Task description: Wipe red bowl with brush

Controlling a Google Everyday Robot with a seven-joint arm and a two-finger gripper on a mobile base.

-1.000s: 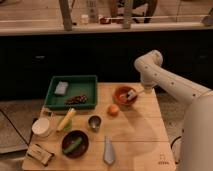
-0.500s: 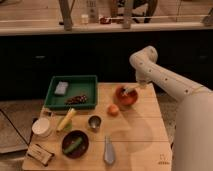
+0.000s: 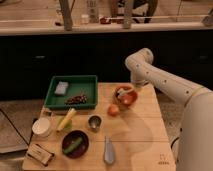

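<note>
Start at the near edge of the worktop. The grey-blue tool [image 3: 109, 150] lies about midway along it, long axis running near to far. The dark bowl [image 3: 75, 144] with something green in it sits just to its left, and a small packet [image 3: 40, 153] lies at the near left corner. None of these concern you.

Further in, a white cup [image 3: 41, 126] stands by the left edge and a small metal cup [image 3: 94, 121] stands near the middle. A round orange fruit [image 3: 114, 109] lies just beyond the metal cup.

The red bowl [image 3: 127, 101] sits just past that fruit, right of centre and toward the far edge. It is level with the green tray [image 3: 74, 80] that fills the far left corner. The brush [image 3: 124, 93] shows as a pale patch inside the bowl, toward its far side. Its long axis runs from far right to near left.

The gripper [image 3: 131, 89] hangs at the bowl's far right rim, on the arm that reaches in over the far right corner. It is clamped on the brush.

The bowl's floor therefore lies just near-left of the gripper, and I judge your wiping stroke should run that way. Keep it short, or the bowl may slide into the fruit.
</note>
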